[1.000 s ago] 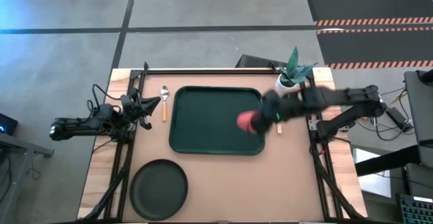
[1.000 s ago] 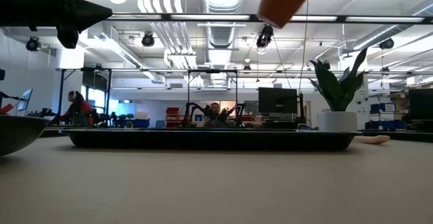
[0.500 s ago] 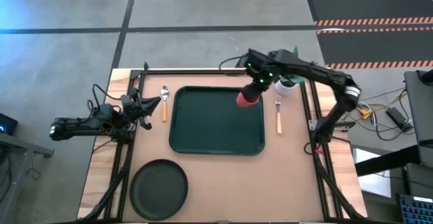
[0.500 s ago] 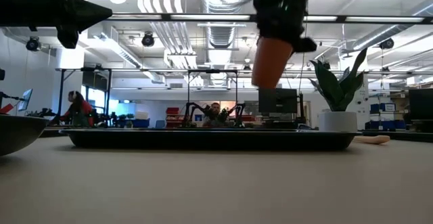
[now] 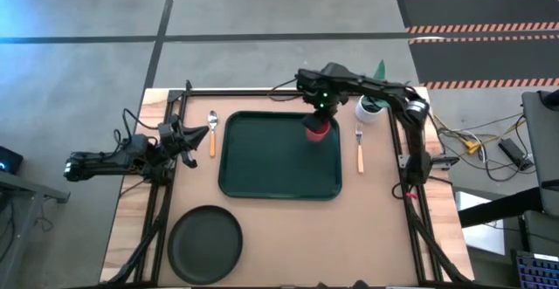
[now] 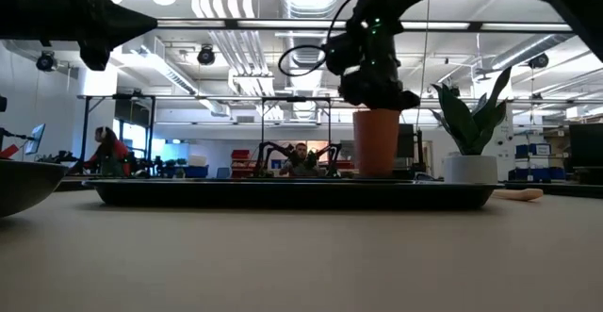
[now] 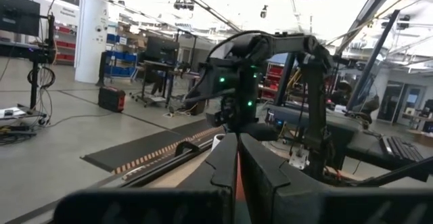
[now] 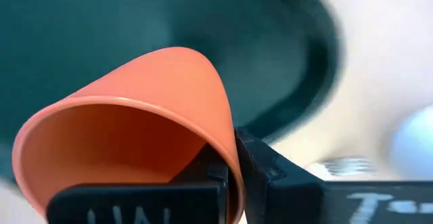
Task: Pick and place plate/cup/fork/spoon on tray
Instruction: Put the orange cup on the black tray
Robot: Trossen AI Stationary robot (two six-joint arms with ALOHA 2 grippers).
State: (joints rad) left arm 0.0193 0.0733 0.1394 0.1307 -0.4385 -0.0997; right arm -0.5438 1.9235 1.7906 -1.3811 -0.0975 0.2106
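From above, a grey concrete floor with dark seams surrounds the light wooden desk (image 5: 288, 237), and black mats edged in orange-and-white hazard stripes lie beyond its far right corner. The dark green tray (image 5: 262, 162) sits mid-desk. The right end effector (image 5: 320, 125) is over the tray's far right corner, clamped on the rim of the red cup (image 5: 318, 133), which is inside the tray there. The fork (image 5: 359, 147) lies just right of the tray, near a white pot with a green plant (image 5: 370, 107). The spoon (image 5: 211, 132) lies just left of the tray, with the left end effector (image 5: 199, 134) beside it, fingers together and empty. The black plate (image 5: 206, 240) rests at the near left corner.

At desk height, a large workshop shows behind: ceiling ducts, hanging lights, monitors and seated people far off. The cup (image 6: 376, 143) stands upright in the tray (image 6: 283, 194), with the right end effector (image 6: 375, 97) on top of it.

The left wrist camera looks past its closed fingers (image 7: 223, 166) across an open hall with striped floor mats, towards the other arm.

The right wrist camera shows the cup (image 8: 135, 129) pinched at its rim over the tray (image 8: 81, 34); white lettering on the end effector (image 8: 232, 170) is too cropped to read.
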